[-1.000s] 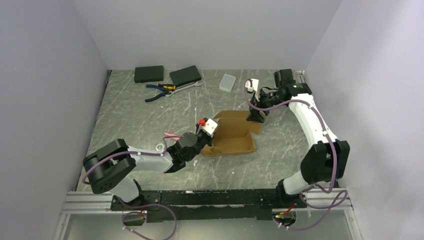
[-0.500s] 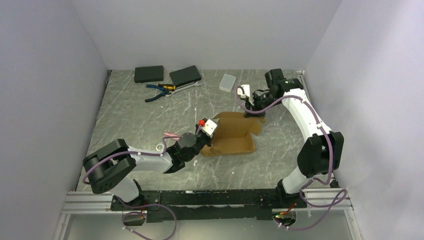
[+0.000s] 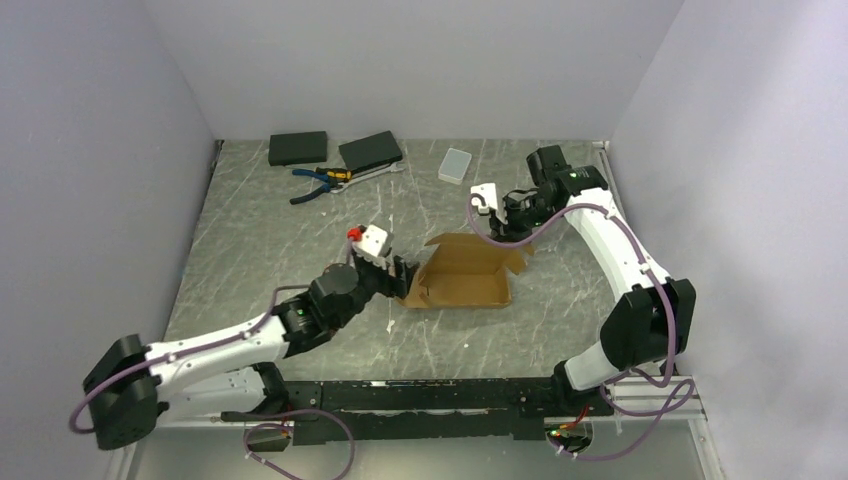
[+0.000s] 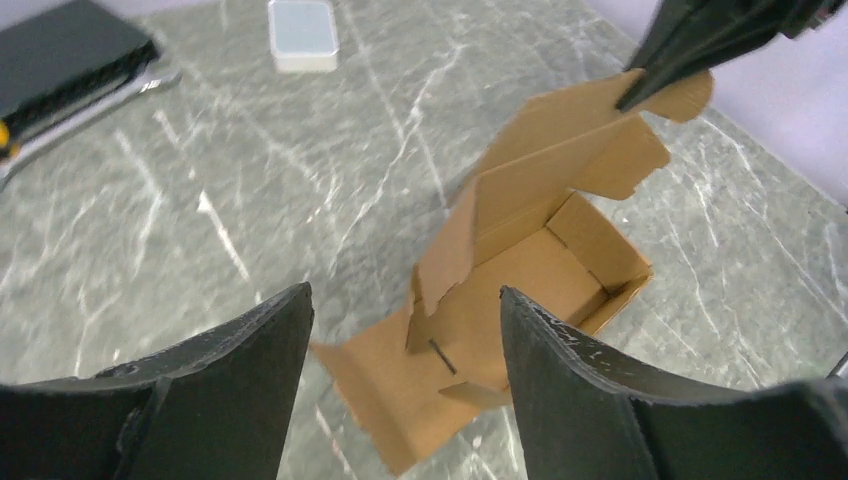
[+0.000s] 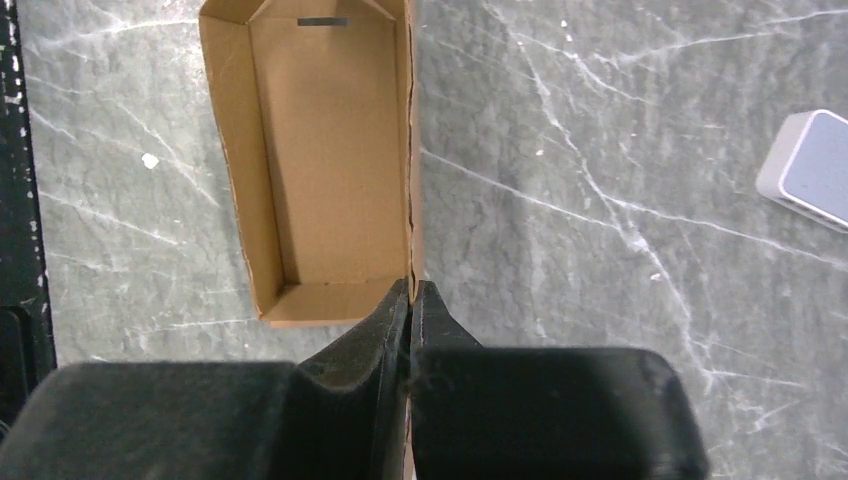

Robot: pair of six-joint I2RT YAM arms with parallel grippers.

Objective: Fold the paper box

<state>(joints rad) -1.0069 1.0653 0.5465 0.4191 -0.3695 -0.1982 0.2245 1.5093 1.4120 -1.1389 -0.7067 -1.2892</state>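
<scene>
Half-folded plain brown cardboard mailer box [image 3: 470,272] sits mid grey veined counter [image 3: 300,230], our right fingers [image 5: 372,328] pinched on what looks like its lid edge, left fingers [image 4: 230,375] open beside it, so any pull may drag or tear it.

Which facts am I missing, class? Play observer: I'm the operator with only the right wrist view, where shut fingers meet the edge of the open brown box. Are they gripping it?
Observer: Yes. The left wrist view shows the right gripper pinching the top tab on the raised lid flap of the paper box.
Operator: Where is the other arm?
Observer: The left gripper is open beside the box's left end, holding nothing.
Operator: Is anything on the table besides the white case?
Observer: Toward the far left lie two flat black boxes and a pair of pliers.
</scene>
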